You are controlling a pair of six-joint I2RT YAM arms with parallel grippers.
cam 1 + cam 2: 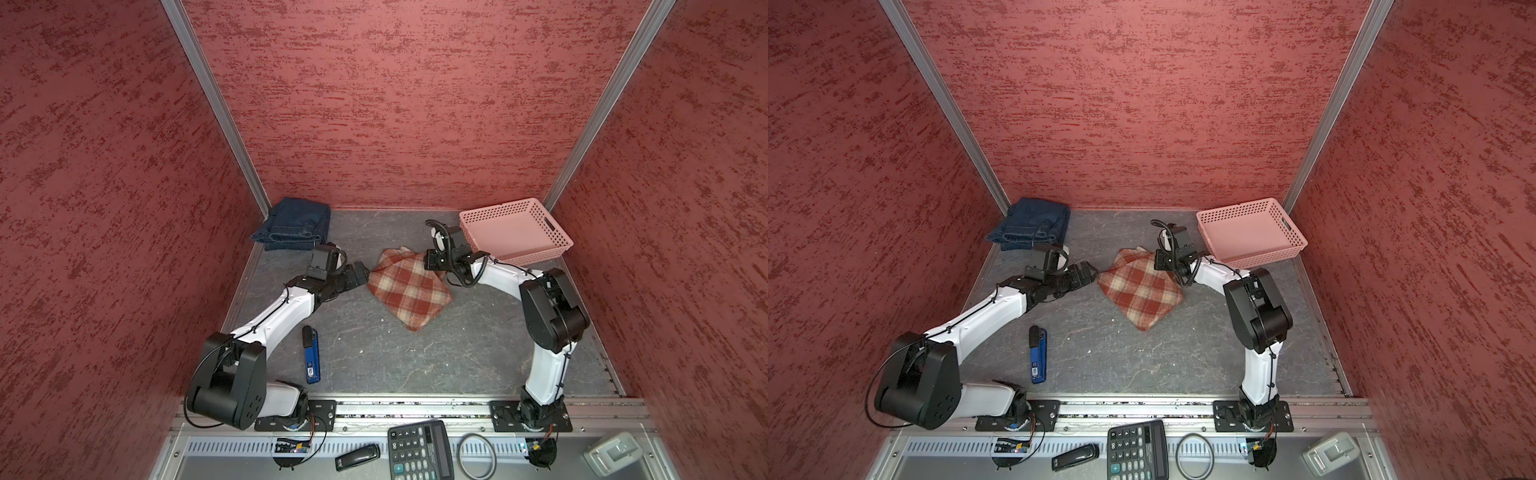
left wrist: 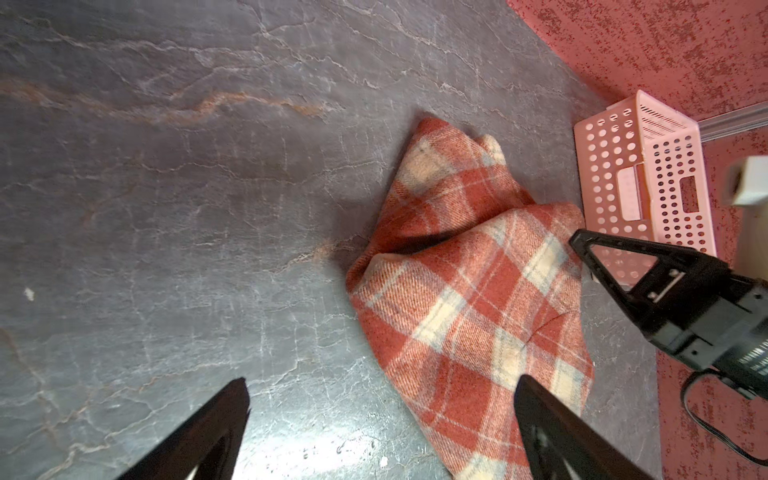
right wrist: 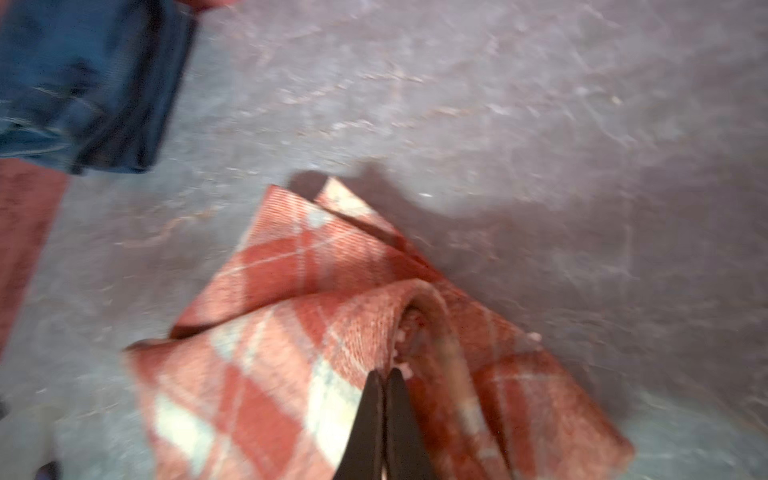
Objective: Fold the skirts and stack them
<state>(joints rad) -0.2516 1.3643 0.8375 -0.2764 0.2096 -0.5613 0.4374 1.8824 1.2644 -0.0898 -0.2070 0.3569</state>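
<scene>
Plaid skirt [image 1: 409,291] lies rumpled at the centre of both top views, with the denim skirts [image 1: 295,224] piled to its upper left. I see my left gripper [image 2: 382,379] spread wide at the plaid's left corner. My right gripper [image 3: 384,374] is closed together at its rolled edge; I cannot tell whether cloth is pinched.

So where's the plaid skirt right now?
In both top views the plaid skirt lies mid-table, between the left gripper and right gripper, just left of the basket.
</scene>
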